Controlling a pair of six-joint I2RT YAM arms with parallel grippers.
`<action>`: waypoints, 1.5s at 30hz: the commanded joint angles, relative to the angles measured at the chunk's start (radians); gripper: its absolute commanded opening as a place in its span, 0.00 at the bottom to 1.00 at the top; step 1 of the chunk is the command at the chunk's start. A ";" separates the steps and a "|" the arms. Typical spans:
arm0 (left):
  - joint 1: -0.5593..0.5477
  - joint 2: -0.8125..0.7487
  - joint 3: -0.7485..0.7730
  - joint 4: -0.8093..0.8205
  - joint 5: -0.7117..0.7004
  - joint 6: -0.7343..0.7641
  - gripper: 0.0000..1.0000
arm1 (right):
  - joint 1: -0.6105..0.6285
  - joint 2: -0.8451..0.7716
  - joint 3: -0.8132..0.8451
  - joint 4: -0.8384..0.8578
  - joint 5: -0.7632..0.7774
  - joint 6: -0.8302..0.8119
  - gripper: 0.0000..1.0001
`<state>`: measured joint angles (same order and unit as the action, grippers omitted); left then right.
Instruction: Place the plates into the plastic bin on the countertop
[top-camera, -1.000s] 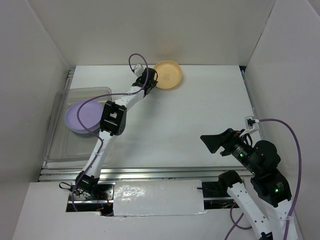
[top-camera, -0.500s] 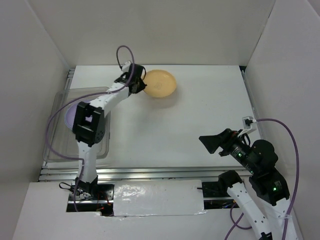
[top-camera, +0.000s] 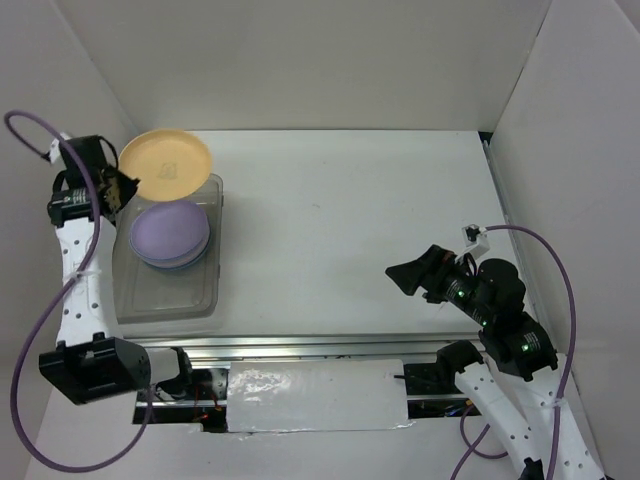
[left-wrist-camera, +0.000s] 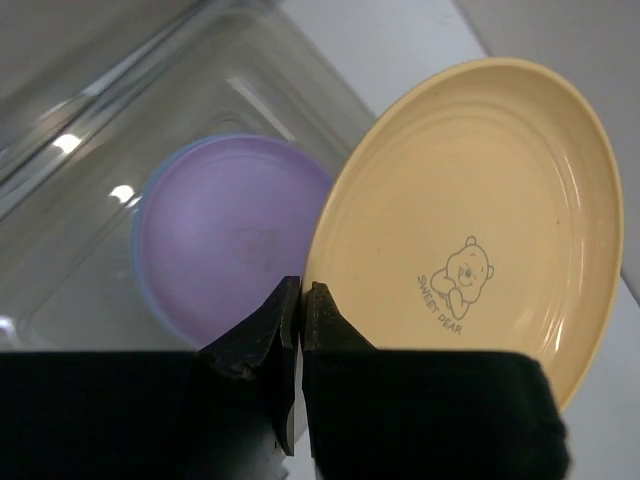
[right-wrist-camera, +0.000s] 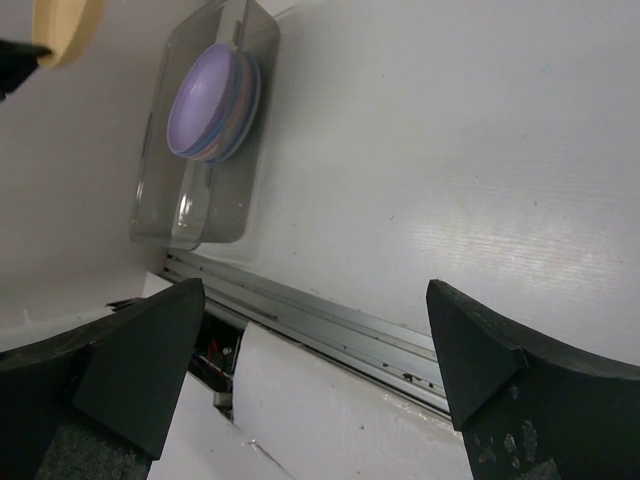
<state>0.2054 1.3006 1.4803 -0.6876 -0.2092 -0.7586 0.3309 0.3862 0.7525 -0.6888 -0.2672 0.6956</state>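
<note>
The orange-yellow plate (left-wrist-camera: 480, 220) is a smooth, glossy plastic round with faint concentric rings toward its shallow rim and a small printed bear above the words "SWEET DEAR". It is tilted, its face turned up toward the wrist camera. The left gripper (left-wrist-camera: 302, 295) pinches its near rim: the two dark jaws are drawn almost together, with only the thin edge of the plate between them. From that grip the plate reaches out ahead of the gripper and to one side.

Below and ahead of the left gripper lies the plastic bin (top-camera: 165, 300), a clear, shiny rectangular tub with rounded corners and a raised lip. The held plate hangs over the bin's far end. Inside, just below the gripper, sits a short stack of round plates, with a matte lilac plate (top-camera: 168, 230) on top and a pale blue rim (left-wrist-camera: 138, 262) showing under it.

The bin rests on the flat white tabletop (top-camera: 350, 230).

The right gripper (right-wrist-camera: 315, 300) is well apart, above the tabletop's near right part. Its black wedge-shaped jaws are spread wide, holding and touching nothing.
</note>
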 joint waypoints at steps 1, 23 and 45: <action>0.116 -0.060 -0.047 -0.105 0.088 0.105 0.00 | -0.004 0.003 0.039 0.052 0.019 0.004 1.00; 0.316 0.020 -0.336 0.095 0.143 0.142 0.00 | -0.004 0.000 0.019 0.035 0.014 0.015 1.00; 0.112 -0.532 -0.161 -0.256 0.254 0.186 0.99 | -0.003 0.088 0.395 -0.291 0.264 -0.163 1.00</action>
<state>0.3408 0.8478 1.2900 -0.8280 -0.0208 -0.6075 0.3309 0.4580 1.0321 -0.8497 -0.1272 0.6186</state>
